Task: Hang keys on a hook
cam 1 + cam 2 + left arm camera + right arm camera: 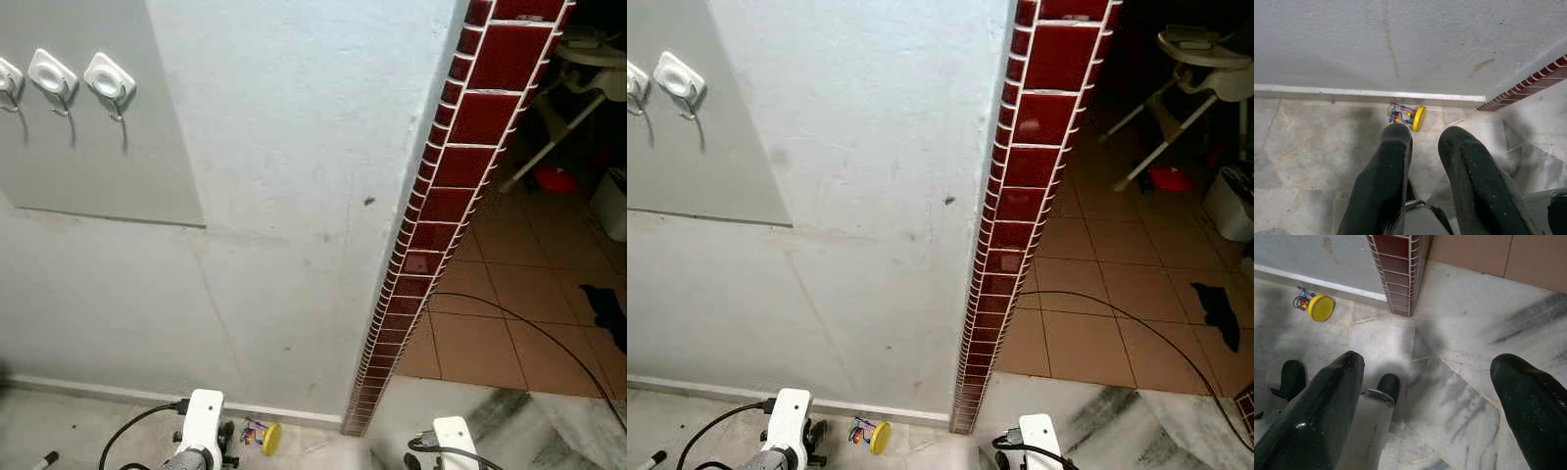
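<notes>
A bunch of keys with a round yellow tag (260,434) lies on the marble floor at the foot of the white wall; it also appears as keys (1408,116) and keys (1315,305). Three white hooks (108,78) are fixed high on a grey wall panel (118,166) at upper left, and they hang empty. My left gripper (1427,137) hangs low just short of the keys, open, nothing between its fingers. My right gripper (1430,364) is wide open over bare floor, right of the keys. Both wrists, left arm (201,421) and right arm (451,436), show at the bottom edge.
A red-tiled wall corner (441,196) runs down to the floor right of the keys. Beyond it lies a brown tiled room with a black cable (529,323), a white high chair (1195,59), a red bowl (555,179), a white bin (1229,201) and dark cloth (1220,308).
</notes>
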